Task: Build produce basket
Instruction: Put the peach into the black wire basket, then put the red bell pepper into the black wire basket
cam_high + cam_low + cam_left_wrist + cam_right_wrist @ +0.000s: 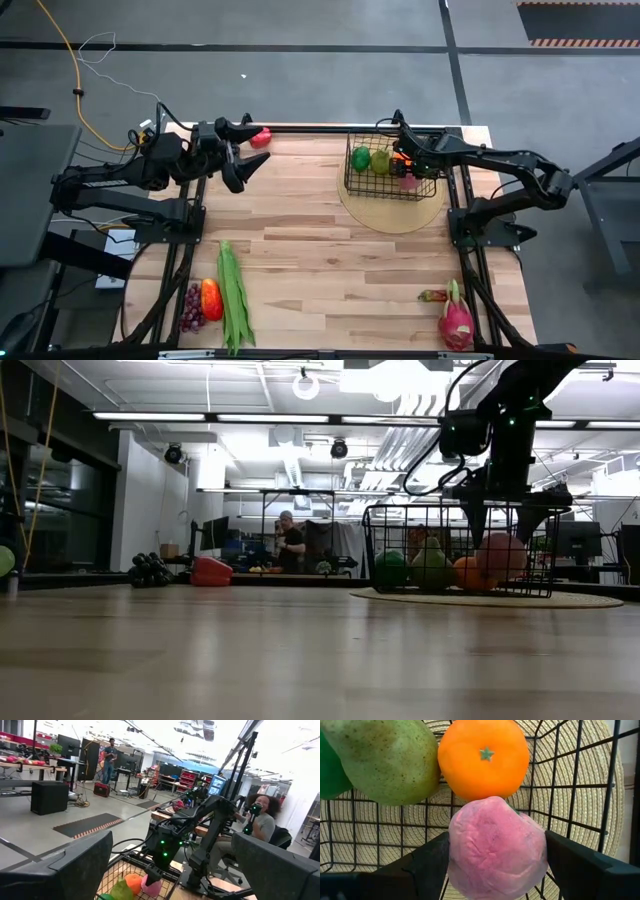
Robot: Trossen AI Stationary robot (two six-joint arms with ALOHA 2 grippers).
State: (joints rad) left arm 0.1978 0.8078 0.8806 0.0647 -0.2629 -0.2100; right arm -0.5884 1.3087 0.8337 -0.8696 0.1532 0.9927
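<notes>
Two dark fingers of the right gripper (pixel 492 860) are seen on either side of the pinkish apple (pixel 495 847), which sits between them inside the basket (pixel 388 170); the fingers stand parted around it, and whether they press on it cannot be told. Just beyond the apple an orange fruit (pixel 483 757) is found, touching it, with a speckled green pear (pixel 382 760) beside that and a darker green pepper (pixel 361 158) at the basket's left end. All four pieces are held in the black wire basket, which is set on a round tan mat (pixel 392 210) at the far right of the wooden table (pixel 330 260).

At the far left, the left gripper (pixel 243 152) is raised with its fingers spread wide and nothing between them; a red pepper (pixel 261 137) lies just beside it at the table's far edge.

Along the near edge, dark grapes (pixel 190 306), a red-orange pepper (pixel 211 298) and long green beans (pixel 234 298) are grouped at the left, and a pink dragon fruit (pixel 456 322) is placed at the right.
</notes>
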